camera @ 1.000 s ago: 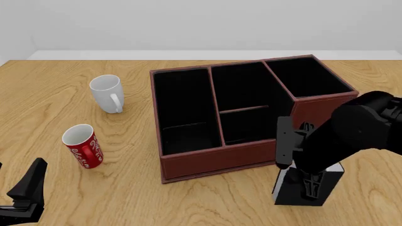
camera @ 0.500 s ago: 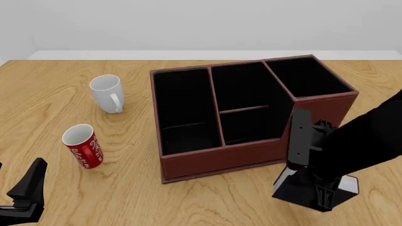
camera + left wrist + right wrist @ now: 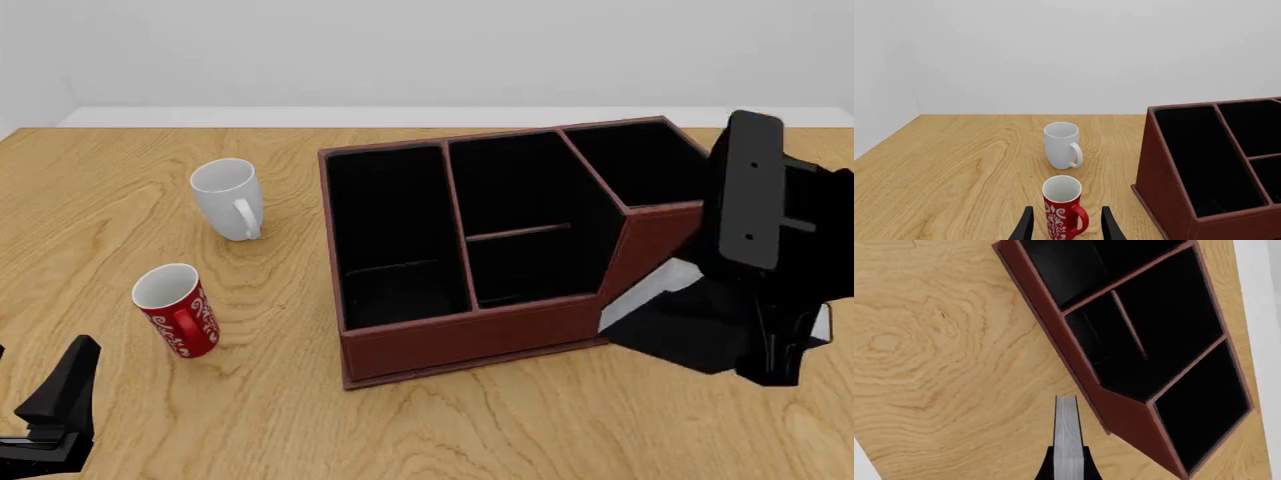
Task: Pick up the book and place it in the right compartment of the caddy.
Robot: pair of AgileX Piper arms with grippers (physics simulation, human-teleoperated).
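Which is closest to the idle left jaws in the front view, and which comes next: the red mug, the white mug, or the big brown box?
From the left gripper outward:
1. The red mug, just ahead of it, near the table's left side.
2. The white mug, farther back on the left.
3. The caddy, off to the right; its near corner is about as far as the white mug, so that order is loose.

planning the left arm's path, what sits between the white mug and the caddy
Nothing: in the front view only bare wooden table separates the white mug from the caddy.
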